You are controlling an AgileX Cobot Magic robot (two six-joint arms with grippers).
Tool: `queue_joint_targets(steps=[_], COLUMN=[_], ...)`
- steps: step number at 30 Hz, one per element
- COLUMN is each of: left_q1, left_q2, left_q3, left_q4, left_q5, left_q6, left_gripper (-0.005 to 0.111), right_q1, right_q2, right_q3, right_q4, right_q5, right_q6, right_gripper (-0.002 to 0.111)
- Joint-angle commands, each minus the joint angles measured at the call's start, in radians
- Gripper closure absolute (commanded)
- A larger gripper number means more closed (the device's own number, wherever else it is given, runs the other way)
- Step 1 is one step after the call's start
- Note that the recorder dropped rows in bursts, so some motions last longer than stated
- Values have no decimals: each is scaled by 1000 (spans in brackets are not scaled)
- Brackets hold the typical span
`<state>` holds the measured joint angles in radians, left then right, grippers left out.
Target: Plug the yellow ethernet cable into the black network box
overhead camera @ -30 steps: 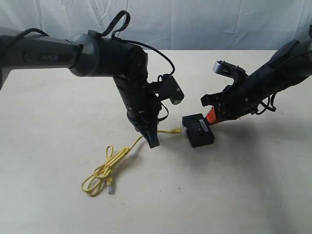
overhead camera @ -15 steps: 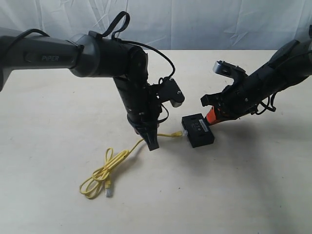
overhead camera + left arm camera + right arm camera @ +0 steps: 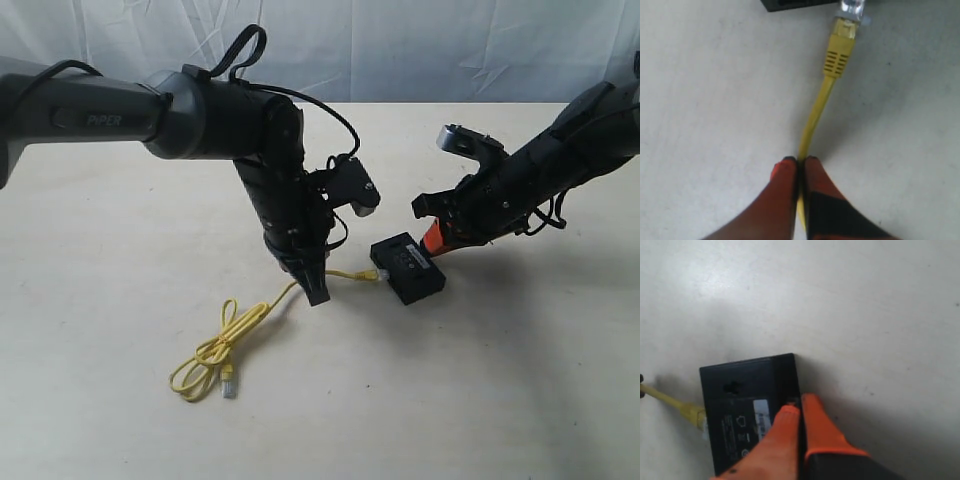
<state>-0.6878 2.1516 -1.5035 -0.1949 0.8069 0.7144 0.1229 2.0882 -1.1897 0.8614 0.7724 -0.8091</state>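
The yellow ethernet cable [image 3: 262, 312] runs from a loose loop on the table up to the black network box [image 3: 412, 268]. My left gripper [image 3: 316, 294] is shut on the cable a short way behind its yellow boot [image 3: 839, 51]. The clear plug [image 3: 851, 7] reaches the box's side [image 3: 795, 4]; whether it sits in a port I cannot tell. The cable's other plug [image 3: 229, 384] lies free by the loop. My right gripper [image 3: 800, 402] is shut, its orange fingertips [image 3: 813, 412] resting on the far edge of the box [image 3: 740, 390], opposite the cable end [image 3: 691, 413].
The box and cable lie on a pale table [image 3: 480, 400]. A white cloth backdrop [image 3: 400, 45] hangs behind it. The right arm [image 3: 540, 165] slants in from the right and the left arm [image 3: 200, 115] comes from the left over the cable.
My left gripper has edged a little towards the box, carrying the cable end with it. The box and the loose loop have shifted slightly. The right gripper has stayed put.
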Motion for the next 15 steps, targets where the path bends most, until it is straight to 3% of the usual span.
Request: queue_joint_targets(steps=[1, 11, 15], left_q1=[-3, -3, -3], left_q2=[7, 7, 7], left_q3=[-3, -3, -3], left_q4=[42, 53, 84], left_q5=[-1, -19, 46], left_q6=[-59, -103, -88], left_gripper=[107, 107, 107], right_q1=[-7, -7, -7], right_q2=[-2, -2, -2], right_q3=[-3, -3, -3], right_q4=[-2, -2, -2], right_q5=[6, 17, 17], right_q6=[-1, 1, 1], right_gripper=[109, 109, 109])
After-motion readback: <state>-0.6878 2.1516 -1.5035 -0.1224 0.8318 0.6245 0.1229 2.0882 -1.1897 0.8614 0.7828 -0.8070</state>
